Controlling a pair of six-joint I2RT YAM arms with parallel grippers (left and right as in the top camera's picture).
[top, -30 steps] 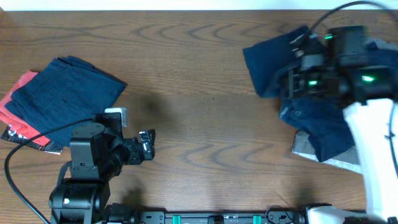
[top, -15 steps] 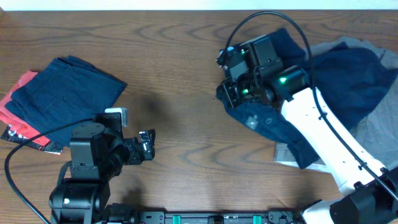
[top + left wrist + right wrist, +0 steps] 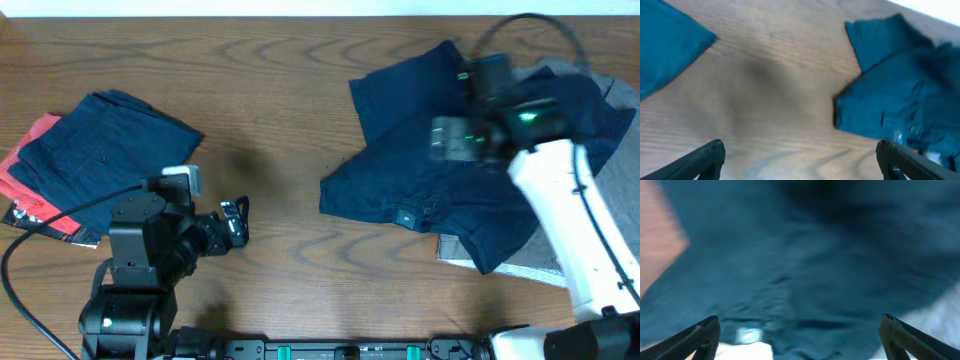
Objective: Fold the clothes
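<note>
Brown wood-grain table (image 3: 300, 60), viewed from overhead. The R gripper (image 3: 452, 138), blurred in the overhead view, is poised over unfolded navy shorts (image 3: 420, 175). In the wrist view its jaws are spread wide w/ nothing clasped, and fabric lies directly beneath them. The shorts are spread loosely and crumpled, partly laid over a light grey garment (image 3: 548, 262) that shows past the gripper toward the table's R edge. Presumably the shorts are laid toward the centre so a fold can be started on bare wood. The L gripper (image 3: 236, 222) is likewise held wide and empty above bare table, w/ the shorts well ahead of it. Off to its L side, a folded navy garment (image 3: 105, 150) is stacked on a red one (image 3: 30, 150), prob. a finished pile kept out of the work area.
</note>
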